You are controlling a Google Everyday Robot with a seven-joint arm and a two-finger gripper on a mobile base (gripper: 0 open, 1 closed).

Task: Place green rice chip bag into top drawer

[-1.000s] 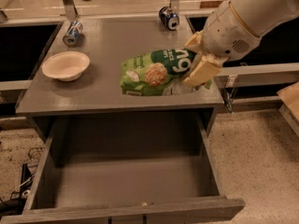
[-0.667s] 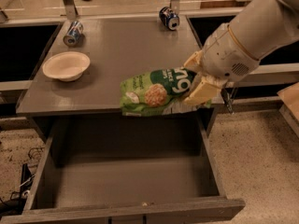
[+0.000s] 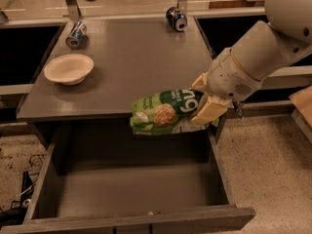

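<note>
Where the single camera view looks down on the work area, the gripper (image 3: 201, 102) sits at the right front corner of the grey table (image 3: 131, 57), at the end of a white arm (image 3: 263, 57) that enters from the upper right. Its two beige fingers (image 3: 209, 112) are clamped on the right end of the green rice chip bag (image 3: 165, 113), one finger above the bag and one below it.

The green rice chip bag lies roughly level, with its long side running left to right. It crosses the front edge of the table: its upper part shows against the table surface, its lower part against the dark opening of the top drawer (image 3: 146, 221). Whether the bag touches the table edge cannot be told. White lettering and one round beige rice-cake picture face the camera.

The top drawer is pulled out towards the camera (its front panel runs along the bottom of the view), and its grey floor is exposed.

On the table, a pale bowl (image 3: 68, 68) stands near the left edge, well apart from the bag. One blue can (image 3: 76, 34) lies at the rear left corner, and a second can (image 3: 176, 18) lies at the rear edge, right of centre
</note>
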